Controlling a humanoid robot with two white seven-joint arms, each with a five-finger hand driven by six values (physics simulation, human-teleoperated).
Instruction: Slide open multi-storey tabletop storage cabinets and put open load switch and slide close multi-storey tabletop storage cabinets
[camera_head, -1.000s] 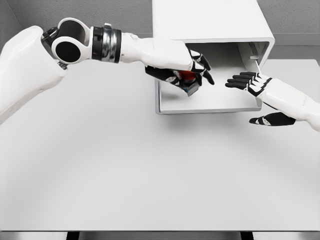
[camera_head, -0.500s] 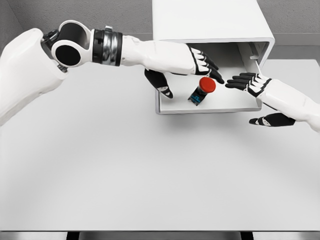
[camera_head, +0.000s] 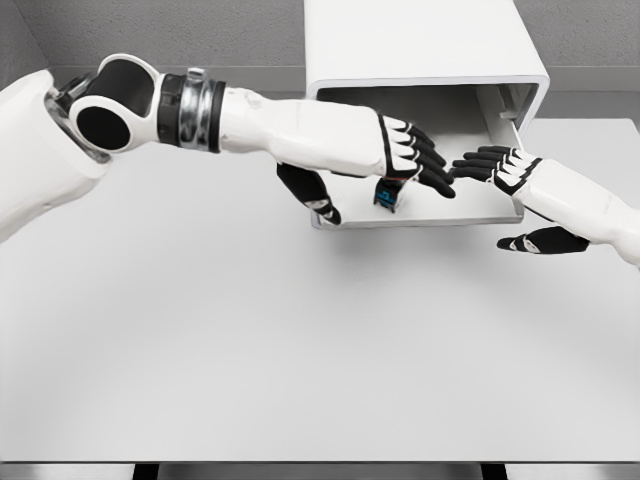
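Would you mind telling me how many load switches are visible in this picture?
1. The load switch lies in the pulled-out drawer of the cabinet, mostly hidden under the open left hand. Others could be hidden deeper inside.

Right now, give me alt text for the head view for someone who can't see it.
A white robot's left hand, fingers spread, hovers over a load switch lying in the pulled-out drawer of a white tabletop cabinet. The right hand, open, waits at the drawer's right side, above a plain white table.
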